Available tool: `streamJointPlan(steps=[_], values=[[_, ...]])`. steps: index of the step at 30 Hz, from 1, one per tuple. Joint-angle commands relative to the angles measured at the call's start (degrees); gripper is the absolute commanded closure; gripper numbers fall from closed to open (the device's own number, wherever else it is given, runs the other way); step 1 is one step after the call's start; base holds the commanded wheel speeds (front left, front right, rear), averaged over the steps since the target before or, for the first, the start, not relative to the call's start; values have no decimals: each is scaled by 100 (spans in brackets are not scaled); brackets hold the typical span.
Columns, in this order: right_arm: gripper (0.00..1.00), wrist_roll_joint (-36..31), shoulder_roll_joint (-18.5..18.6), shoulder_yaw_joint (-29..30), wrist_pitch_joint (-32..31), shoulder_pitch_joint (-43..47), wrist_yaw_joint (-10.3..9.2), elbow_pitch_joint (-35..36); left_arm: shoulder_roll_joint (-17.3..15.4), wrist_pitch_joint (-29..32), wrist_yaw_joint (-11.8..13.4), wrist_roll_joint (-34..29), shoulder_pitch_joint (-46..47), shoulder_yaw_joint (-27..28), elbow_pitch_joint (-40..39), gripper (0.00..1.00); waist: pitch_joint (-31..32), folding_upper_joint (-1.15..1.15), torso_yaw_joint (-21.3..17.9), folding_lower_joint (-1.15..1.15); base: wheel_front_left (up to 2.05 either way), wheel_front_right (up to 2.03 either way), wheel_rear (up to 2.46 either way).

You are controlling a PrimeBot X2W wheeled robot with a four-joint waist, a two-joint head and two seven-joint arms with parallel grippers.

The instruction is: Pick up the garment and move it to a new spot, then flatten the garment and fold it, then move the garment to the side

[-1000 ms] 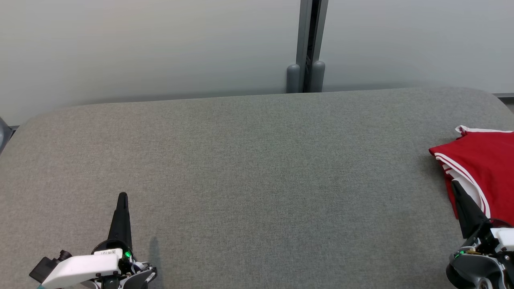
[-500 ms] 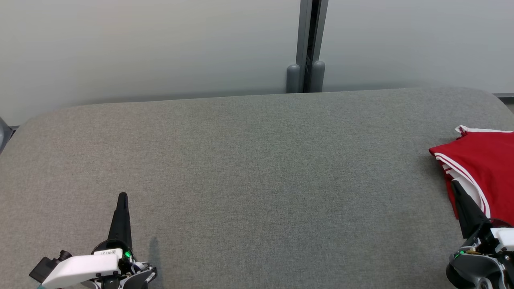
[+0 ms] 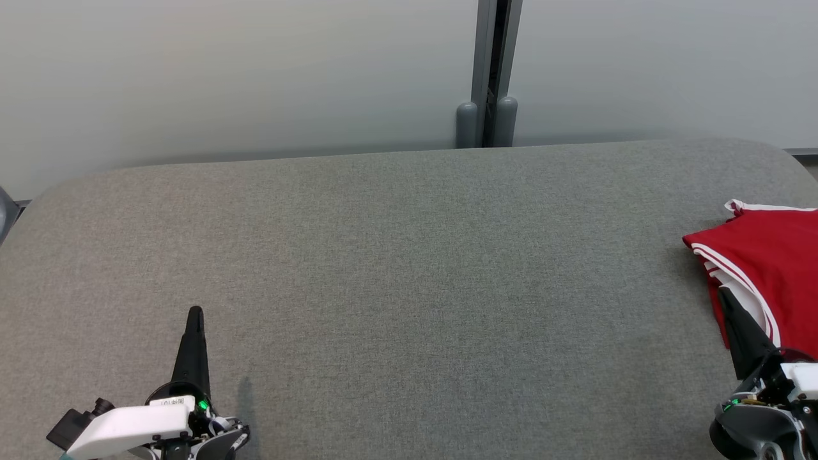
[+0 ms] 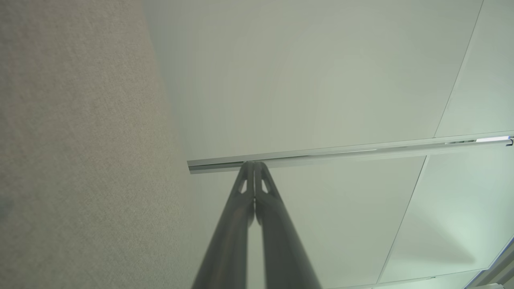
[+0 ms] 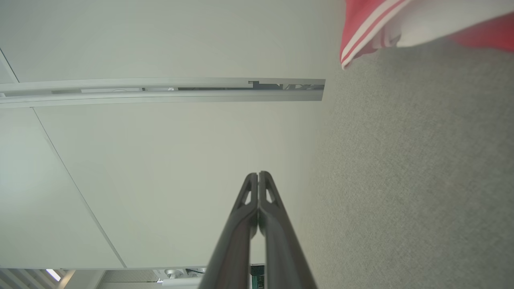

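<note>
A red garment (image 3: 770,262) with white stripes lies folded at the right edge of the grey table (image 3: 409,268), partly cut off by the frame. In the right wrist view the garment (image 5: 373,28) shows at the top right. My right gripper (image 3: 723,292) is shut with nothing in it, its tip over the garment's near left edge; whether it touches the cloth I cannot tell. Its fingers (image 5: 258,175) meet at the tips. My left gripper (image 3: 195,312) stands shut and empty at the lower left, its fingertips (image 4: 254,163) pressed together.
A pale partition wall (image 3: 223,70) stands behind the table, with a grey post (image 3: 492,70) at its middle. The table's far edge curves down at both corners.
</note>
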State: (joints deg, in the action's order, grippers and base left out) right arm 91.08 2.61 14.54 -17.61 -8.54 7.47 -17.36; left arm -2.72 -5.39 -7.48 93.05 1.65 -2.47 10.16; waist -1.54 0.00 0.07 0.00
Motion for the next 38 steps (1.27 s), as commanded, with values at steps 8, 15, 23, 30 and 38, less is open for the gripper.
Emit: streamJointPlan(steps=[8,15,23,30,38], values=[[100,32,53,14,5,-14,4,-3,-14,4,-18,17,84,27,9,100,0,0,0,0,0,0,0],[100,32,53,11,6,-14,4,-3,-14,4,-18,17,84,27,8,100,0,0,0,0,0,0,0],[100,33,53,12,6,-14,4,-3,-14,4,-18,17,84,27,8,100,0,0,0,0,0,0,0],[100,34,53,11,6,-14,4,-3,-14,4,-18,17,85,28,8,100,0,0,0,0,0,0,0],[100,34,53,11,7,-14,4,-3,-14,4,-18,17,85,27,8,100,0,0,0,0,0,0,0]])
